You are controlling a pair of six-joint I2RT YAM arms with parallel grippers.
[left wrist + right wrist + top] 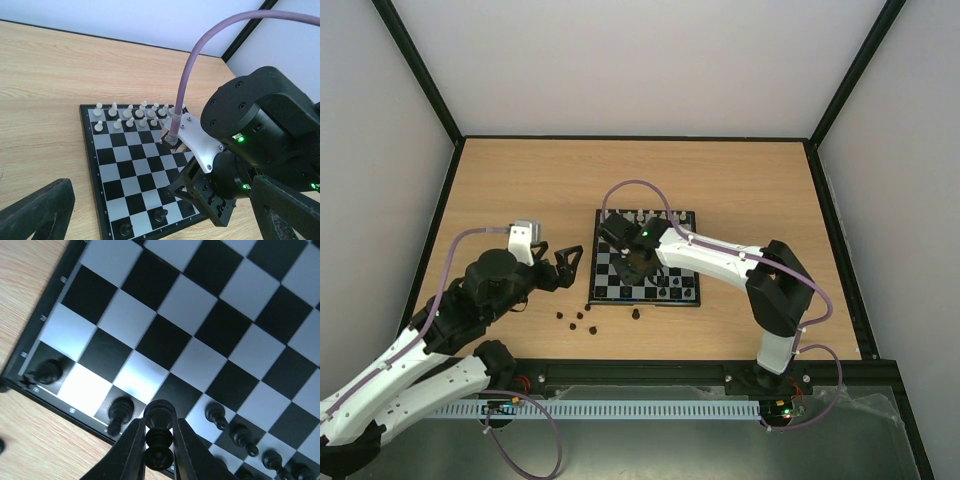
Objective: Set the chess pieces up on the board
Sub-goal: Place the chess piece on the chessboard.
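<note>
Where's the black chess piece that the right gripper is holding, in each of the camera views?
Top external: not visible, covered by the right gripper above the near-left part of the board.
Left wrist: hidden behind that gripper, lower right.
Right wrist: bottom centre, the black piece clamped in the gripper.
Shared landmark: the near-left corner of the board.

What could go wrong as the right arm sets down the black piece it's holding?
The right gripper grips the black piece over the board's edge row. A standing piece is close beside one finger, so lowering or opening could topple it. The border is also near; an off release might land the piece there.
</note>
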